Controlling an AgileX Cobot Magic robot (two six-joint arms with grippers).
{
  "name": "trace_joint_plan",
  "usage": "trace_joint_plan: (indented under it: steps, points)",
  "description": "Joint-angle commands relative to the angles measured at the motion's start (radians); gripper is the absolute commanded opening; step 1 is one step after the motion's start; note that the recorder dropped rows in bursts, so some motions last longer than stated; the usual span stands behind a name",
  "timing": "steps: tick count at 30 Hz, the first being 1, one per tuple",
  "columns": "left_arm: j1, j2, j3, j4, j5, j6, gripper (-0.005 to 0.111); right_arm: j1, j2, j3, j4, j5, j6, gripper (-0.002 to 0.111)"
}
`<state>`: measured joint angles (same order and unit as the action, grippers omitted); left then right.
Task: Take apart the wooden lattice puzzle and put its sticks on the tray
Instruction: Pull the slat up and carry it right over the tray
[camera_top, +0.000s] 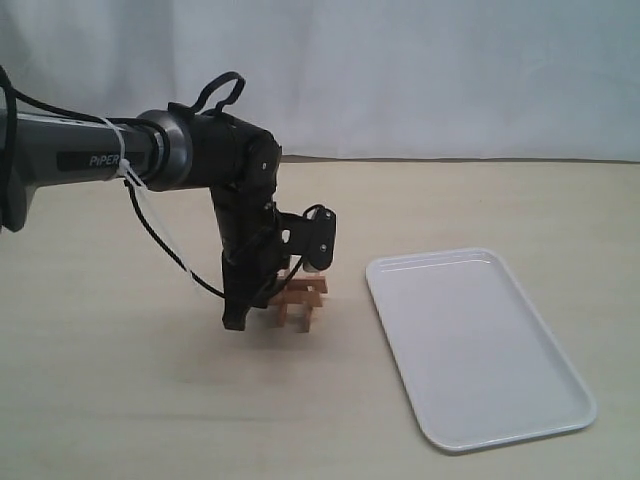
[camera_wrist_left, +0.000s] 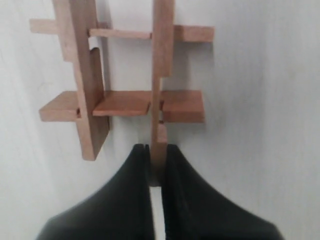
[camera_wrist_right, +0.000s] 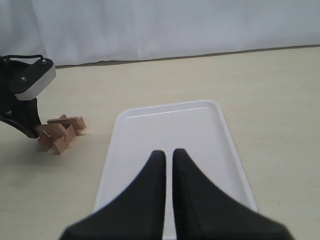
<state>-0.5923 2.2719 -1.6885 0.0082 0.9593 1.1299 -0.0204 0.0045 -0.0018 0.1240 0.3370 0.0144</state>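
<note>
Small reddish-brown wooden hash-shaped lattice puzzle (camera_top: 300, 298), its four notched strips (camera_wrist_left: 162, 70) interlocked, left of and apart from the flat white rectangular tray (camera_top: 480, 350), rounded corners, low rim

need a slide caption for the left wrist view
Left gripper shut on the end of one stick of the wooden lattice puzzle, which is not yet taken apart.

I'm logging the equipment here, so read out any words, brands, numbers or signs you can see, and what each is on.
"PiPER": white letters on the dark band of the left arm, the end partly behind a white cable tie.
No text on the tray or the wooden lattice puzzle; none in either wrist view.
</note>
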Motion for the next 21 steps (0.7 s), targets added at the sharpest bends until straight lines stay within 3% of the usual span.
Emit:
trace_joint_plan:
  steps: [1,8,15,21]
  points:
    - [-0.002,-0.025,0.0,0.009,0.018,-0.013,0.002,0.0,-0.004,0.002,-0.006,0.002,0.002,0.005]
    - [-0.002,-0.141,0.0,-0.082,-0.006,-0.021,0.002,0.0,-0.004,0.002,-0.006,0.002,0.002,0.005]
    - [-0.021,-0.192,0.0,-0.594,-0.154,-0.122,0.002,0.0,-0.004,0.002,-0.006,0.002,0.002,0.005]
    - [-0.138,-0.144,0.0,-0.587,-0.314,-0.264,0.002,0.0,-0.004,0.002,-0.006,0.002,0.002,0.005]
